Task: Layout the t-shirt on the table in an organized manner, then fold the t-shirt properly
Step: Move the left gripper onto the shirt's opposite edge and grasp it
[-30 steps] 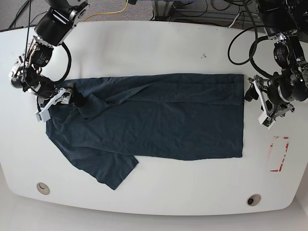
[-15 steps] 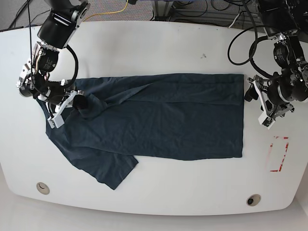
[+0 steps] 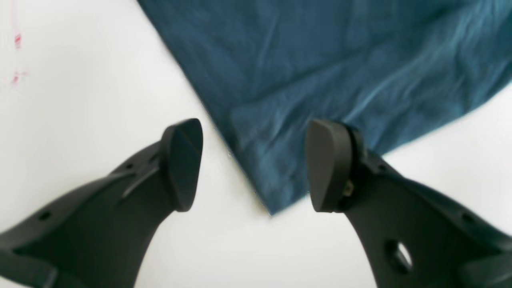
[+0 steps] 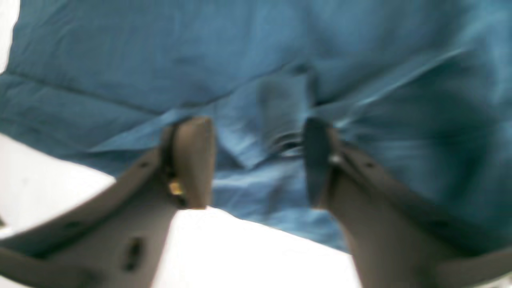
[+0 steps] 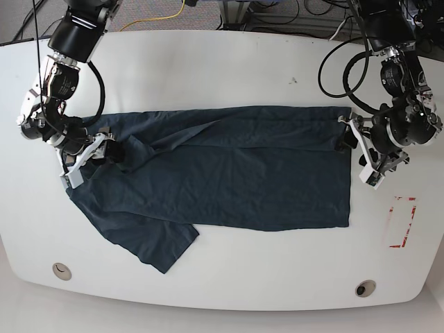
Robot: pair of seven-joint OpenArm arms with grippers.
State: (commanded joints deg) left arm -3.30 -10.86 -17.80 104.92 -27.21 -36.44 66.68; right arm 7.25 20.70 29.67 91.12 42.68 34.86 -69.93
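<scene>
T-shirt (image 5: 229, 173) flat on table (image 5: 229, 62). Left end effector (image 3: 254, 164) spread at its hem corner; right end effector (image 4: 256, 160) spread over its collar end.

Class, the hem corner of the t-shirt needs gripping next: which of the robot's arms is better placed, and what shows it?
The left. Its gripper is open with the jaws straddling the t-shirt hem corner. The right gripper is at the far collar end.
</scene>
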